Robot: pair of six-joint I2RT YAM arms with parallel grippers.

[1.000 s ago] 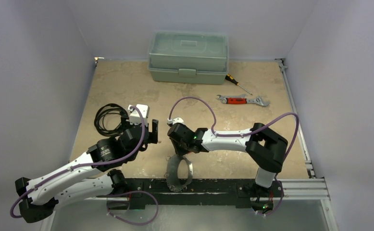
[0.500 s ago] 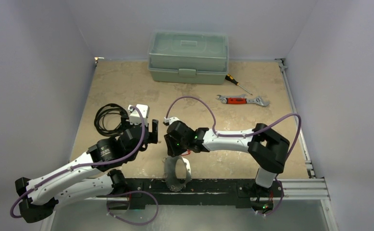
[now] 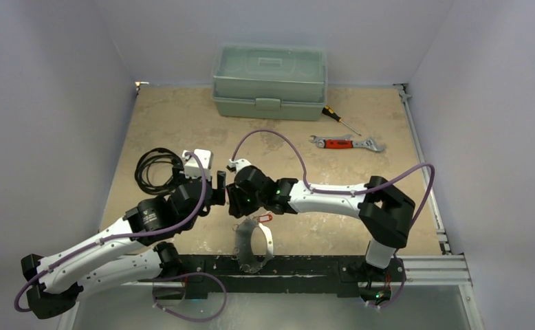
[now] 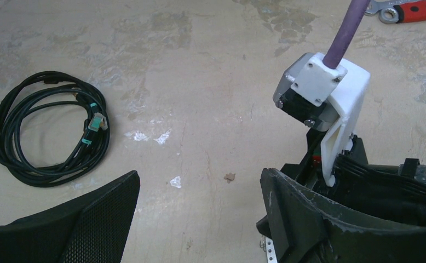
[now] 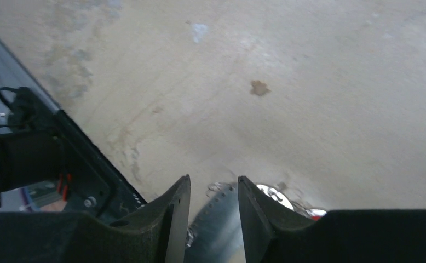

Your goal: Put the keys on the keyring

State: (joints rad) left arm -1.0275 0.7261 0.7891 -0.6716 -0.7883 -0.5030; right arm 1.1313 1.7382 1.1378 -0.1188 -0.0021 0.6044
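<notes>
Right wrist view: the fingers [image 5: 175,219] of the right gripper [image 5: 213,183] are seen narrowly parted above the keyring [image 5: 222,222], which is blurred, cut off below and not clearly touched, with the red-tagged key [image 5: 316,212] half hidden beside it, while the left gripper [image 4: 200,181] is spread wide over the table [image 4: 200,109]
</notes>
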